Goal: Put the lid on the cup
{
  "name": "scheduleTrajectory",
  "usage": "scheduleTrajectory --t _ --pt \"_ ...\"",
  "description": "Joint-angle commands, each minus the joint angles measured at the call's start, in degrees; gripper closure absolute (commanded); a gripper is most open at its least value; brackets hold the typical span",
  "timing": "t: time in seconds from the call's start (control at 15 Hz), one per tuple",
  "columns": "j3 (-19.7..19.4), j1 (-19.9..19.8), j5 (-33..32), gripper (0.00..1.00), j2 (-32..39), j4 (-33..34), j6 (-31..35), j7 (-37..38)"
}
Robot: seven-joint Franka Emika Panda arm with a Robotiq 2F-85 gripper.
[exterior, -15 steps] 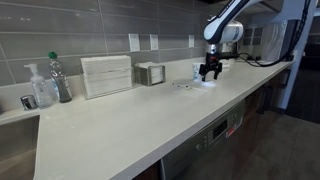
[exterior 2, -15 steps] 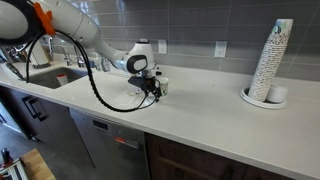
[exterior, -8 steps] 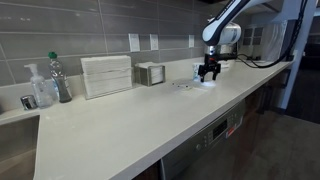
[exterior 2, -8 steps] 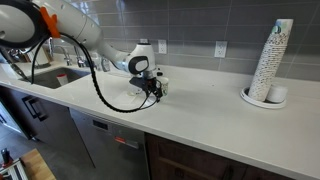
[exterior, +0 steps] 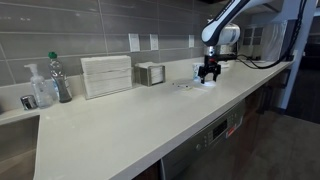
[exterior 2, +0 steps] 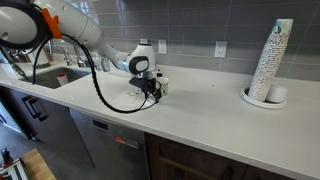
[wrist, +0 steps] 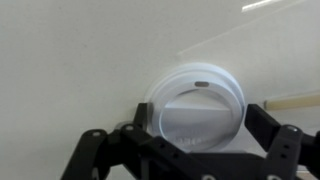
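Observation:
In the wrist view the lid (wrist: 195,100), a round white disc with a small sip slot, lies straight below my gripper (wrist: 185,138). The black fingers stand apart on either side of it, wider than the lid and not touching it. The wrist view does not show whether the cup is under the lid. In both exterior views a short white cup (exterior: 207,84) (exterior 2: 160,84) stands on the counter at the gripper (exterior: 208,72) (exterior 2: 150,92), largely hidden by the fingers.
A napkin holder (exterior: 150,73), a white rack (exterior: 106,75), a soap bottle (exterior: 40,88) and a dish soap bottle (exterior: 60,78) line the tiled wall. A tall stack of white cups (exterior 2: 271,62) stands at the counter's far end. A sink (exterior 2: 50,75) is behind the arm.
The gripper has lowered very slightly above the lid. Nothing else has moved.

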Motion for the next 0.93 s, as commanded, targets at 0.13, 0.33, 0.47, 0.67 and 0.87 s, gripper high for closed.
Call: scheduleTrajectory --t 0.13,0.33,0.47,0.67,0.87 --pt "-0.18 -0.03 0.62 0.00 1.43 2.21 -1.06 -0.35" --pt "-0.07 -0.10 0.76 0.12 1.55 2.38 -1.22 -0.48" --pt "-0.15 -0.05 0.65 0.16 1.70 2.52 -1.13 -0.35" --pt "-0.21 -0.02 0.55 0.19 1.82 2.75 -1.11 -0.31" --pt "-0.21 -0.02 0.55 0.21 1.89 2.89 -1.16 -0.33"
